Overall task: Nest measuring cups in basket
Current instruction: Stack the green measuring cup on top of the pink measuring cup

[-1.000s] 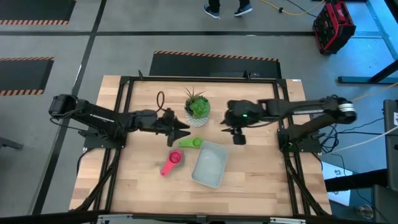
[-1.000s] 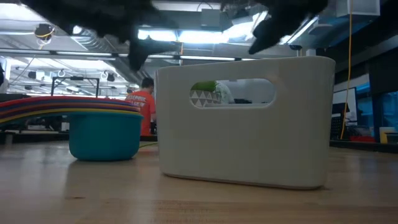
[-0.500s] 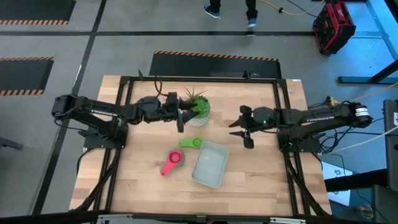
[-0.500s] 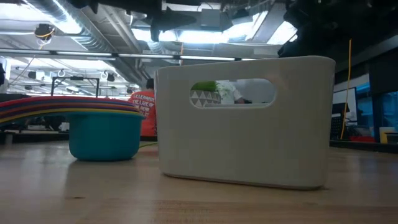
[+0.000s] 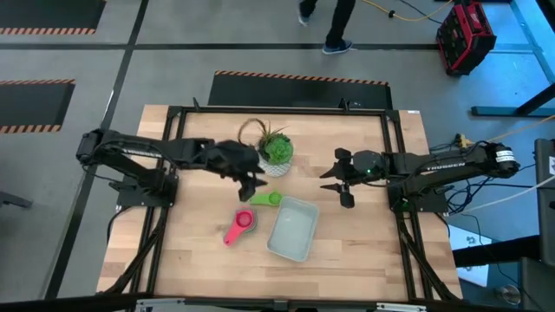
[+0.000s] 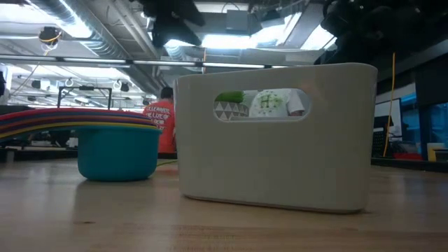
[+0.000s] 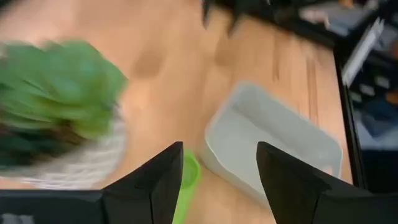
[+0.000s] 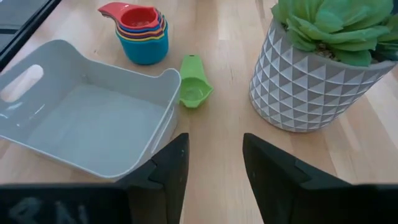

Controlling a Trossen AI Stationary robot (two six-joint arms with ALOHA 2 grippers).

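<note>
The basket (image 5: 291,232) lies empty on the table (image 5: 364,251). The stack of nested cups (image 5: 238,225) stands just beside its left side, not in it. One green cup (image 5: 267,198) lies alone between the basket and the plant pot (image 5: 277,152). The left gripper (image 5: 252,185) hovers above this green cup, fingers spread and holding nothing. The right gripper (image 5: 339,185) waits right of the pot, also spread and empty.
</note>
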